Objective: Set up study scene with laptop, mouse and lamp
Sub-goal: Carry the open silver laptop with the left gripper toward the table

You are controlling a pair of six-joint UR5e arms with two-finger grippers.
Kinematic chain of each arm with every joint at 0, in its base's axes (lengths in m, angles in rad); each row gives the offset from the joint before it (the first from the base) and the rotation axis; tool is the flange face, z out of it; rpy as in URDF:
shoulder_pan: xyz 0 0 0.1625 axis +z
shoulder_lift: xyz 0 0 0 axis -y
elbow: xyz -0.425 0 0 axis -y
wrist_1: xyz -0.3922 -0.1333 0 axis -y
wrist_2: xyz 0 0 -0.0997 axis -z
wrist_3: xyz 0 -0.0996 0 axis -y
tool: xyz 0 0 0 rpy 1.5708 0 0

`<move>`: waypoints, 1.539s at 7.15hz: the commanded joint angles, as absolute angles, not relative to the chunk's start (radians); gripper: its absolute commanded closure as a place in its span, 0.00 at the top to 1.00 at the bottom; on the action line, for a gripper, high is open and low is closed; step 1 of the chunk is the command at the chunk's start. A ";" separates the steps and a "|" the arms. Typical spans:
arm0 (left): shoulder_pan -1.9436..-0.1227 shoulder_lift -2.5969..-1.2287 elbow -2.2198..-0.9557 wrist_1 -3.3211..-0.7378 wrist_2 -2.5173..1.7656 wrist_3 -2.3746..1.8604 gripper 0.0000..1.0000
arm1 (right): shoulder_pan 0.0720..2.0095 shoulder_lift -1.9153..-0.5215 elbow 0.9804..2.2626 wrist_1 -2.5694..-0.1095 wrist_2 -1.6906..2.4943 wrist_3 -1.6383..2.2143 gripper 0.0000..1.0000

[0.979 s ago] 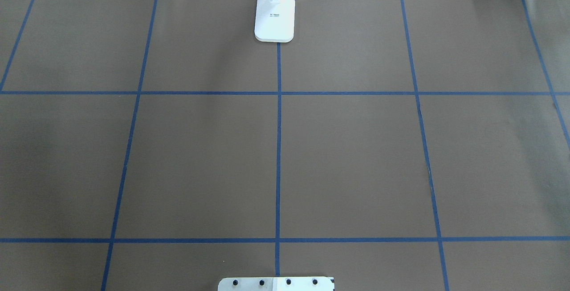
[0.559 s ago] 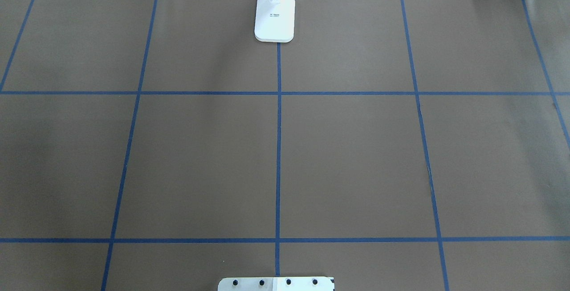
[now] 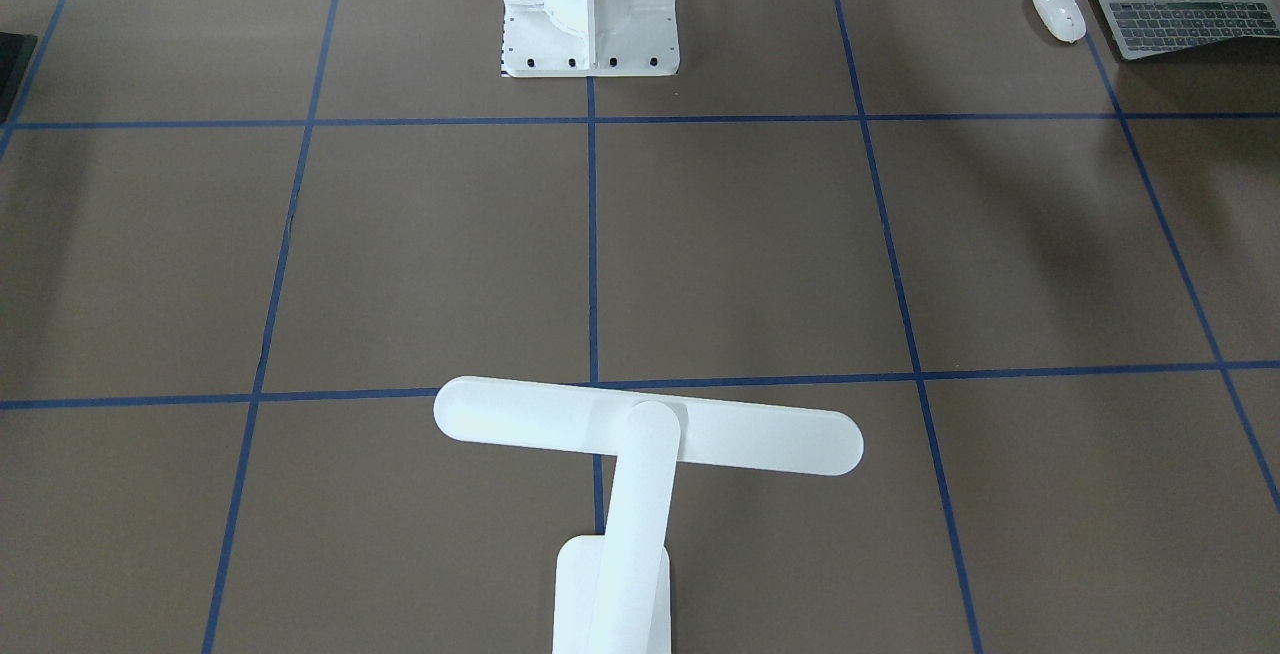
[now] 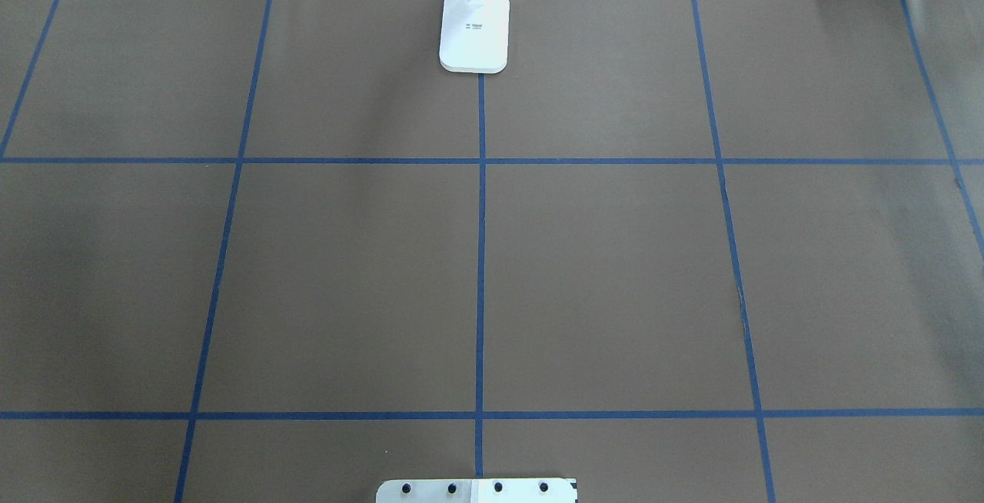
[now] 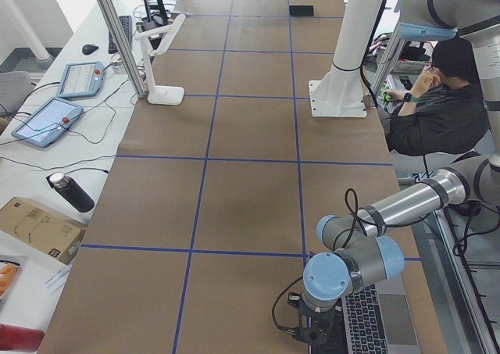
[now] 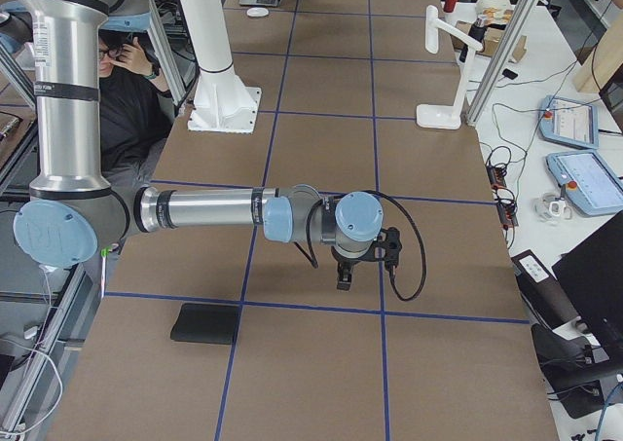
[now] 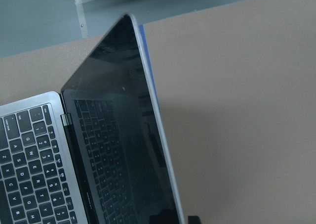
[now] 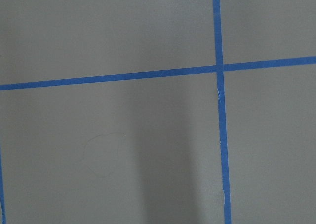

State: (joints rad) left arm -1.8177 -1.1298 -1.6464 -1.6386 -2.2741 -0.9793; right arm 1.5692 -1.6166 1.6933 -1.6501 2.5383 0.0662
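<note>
The grey laptop (image 7: 44, 155) stands open at the table's near left corner, its dark screen (image 7: 123, 135) raised. My left gripper (image 7: 181, 220) shows as two dark fingertips close on either side of the screen's top edge, still closing on it; the side view shows it (image 5: 316, 334) beside the laptop (image 5: 375, 323). The white mouse (image 3: 1058, 12) lies next to the laptop (image 3: 1180, 9). The white lamp (image 3: 648, 426) stands at the far middle edge on its base (image 4: 474, 30). My right gripper (image 6: 362, 266) hovers over bare table; I cannot tell its state.
The white robot pedestal (image 3: 590, 4) stands at the near middle edge. A flat black pad (image 6: 206, 322) lies at the near right corner. A seated person (image 5: 437, 104) is behind the robot. Tablets (image 5: 47, 119), a bottle and a box lie beyond the table's far edge.
</note>
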 commanded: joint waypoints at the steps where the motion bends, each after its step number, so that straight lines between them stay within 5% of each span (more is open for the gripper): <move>1: -1.822 -1.100 -1.702 -1.632 -2.270 -0.979 0.04 | 1.569 -1.617 1.694 -1.651 2.537 0.067 1.00; 11: -1.945 -1.264 -1.878 -1.315 -2.269 -1.005 0.00 | 1.575 -1.621 1.698 -1.651 2.539 0.067 1.00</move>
State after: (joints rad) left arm -1.9428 -1.2256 -1.8672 -1.3663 -2.2657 -0.9947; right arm 1.5728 -1.6207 1.6958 -1.6506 2.5388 0.0676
